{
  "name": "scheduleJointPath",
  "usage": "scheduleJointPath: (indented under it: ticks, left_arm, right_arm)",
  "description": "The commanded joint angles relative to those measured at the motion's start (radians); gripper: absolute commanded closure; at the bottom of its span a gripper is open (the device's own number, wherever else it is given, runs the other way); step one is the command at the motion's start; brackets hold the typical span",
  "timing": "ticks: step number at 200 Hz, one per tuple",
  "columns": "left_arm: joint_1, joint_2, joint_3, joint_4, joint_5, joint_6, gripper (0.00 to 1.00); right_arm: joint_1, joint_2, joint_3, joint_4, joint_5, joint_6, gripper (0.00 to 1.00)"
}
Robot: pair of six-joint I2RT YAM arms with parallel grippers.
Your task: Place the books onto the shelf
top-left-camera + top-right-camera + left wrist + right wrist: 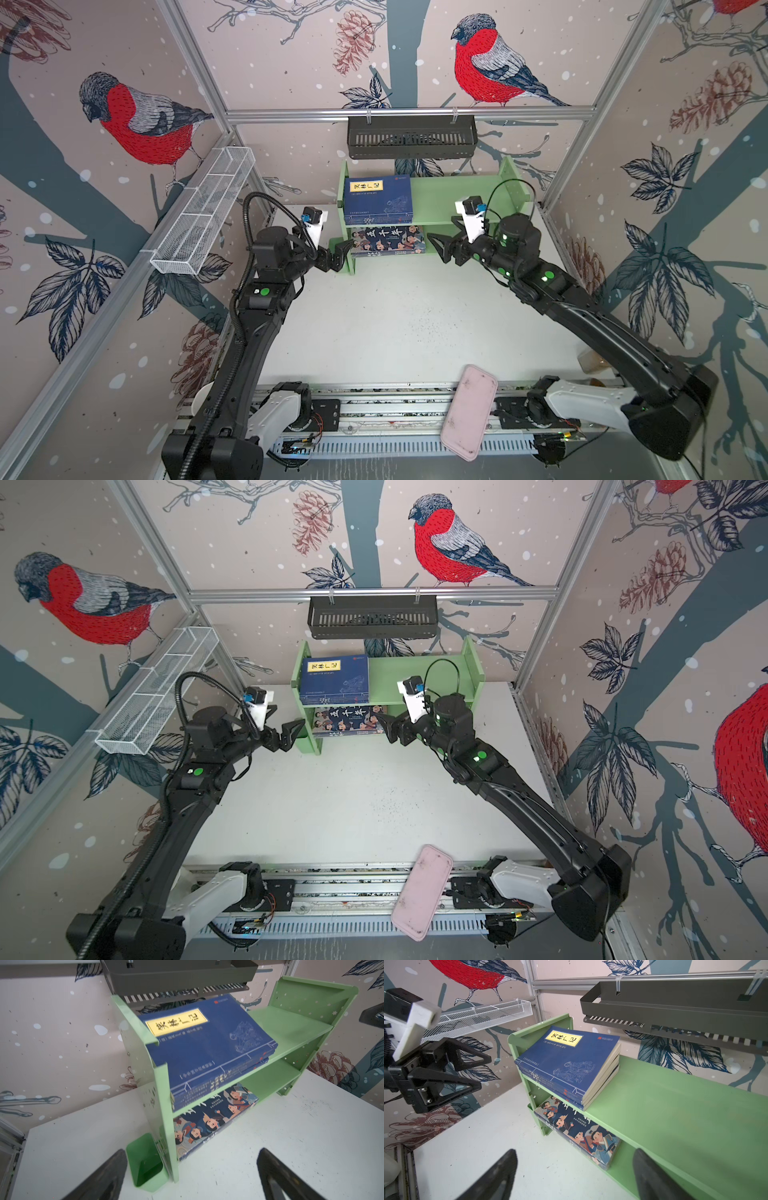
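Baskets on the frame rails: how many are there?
2. The black slotted metal basket hangs on the back rail above the light green shelf; the white wire-mesh basket on the left rail.

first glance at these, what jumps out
The light green shelf at the back of the table stands out, a stack of navy-blue books at the left end of its upper tier and a cartoon-cover book on the lower tier beneath. The left gripper and right gripper hang open and empty before it, flanking the lower book. A pink flat case lies across the table's near edge.
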Motion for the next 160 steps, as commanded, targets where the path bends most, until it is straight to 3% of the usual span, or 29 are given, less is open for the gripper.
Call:
scheduleJointPath:
  ticks: [1, 48, 77, 92, 112, 160]
  left_arm:
    - [0.006, -0.049, -0.06, -0.076, -0.106, -0.021, 0.02]
    - [0.042, -0.124, -0.269, 0.065, -0.254, -0.052, 0.02]
    - [0.084, -0.081, -0.367, 0.194, -0.308, -0.084, 0.02]
    - [0.133, -0.052, -0.406, 0.253, -0.287, -0.131, 0.02]
    - [0.195, -0.032, -0.47, 0.356, -0.241, -0.171, 0.02]
    - [0.298, 0.007, -0.615, 0.631, -0.169, -0.251, 0.02]
  right_arm:
    - [0.008, -0.058, -0.116, 0.062, 0.021, 0.064, 0.0]
    - [0.014, -0.144, -0.435, 0.252, 0.121, -0.003, 0.0]
    - [0.01, -0.127, -0.529, 0.341, 0.302, -0.09, 0.0]
    - [0.005, -0.112, -0.573, 0.407, 0.414, -0.104, 0.0]
    - [-0.044, -0.095, -0.613, 0.466, 0.462, -0.106, 0.0]
    - [-0.235, -0.165, -0.726, 0.573, 0.425, -0.06, 0.0]
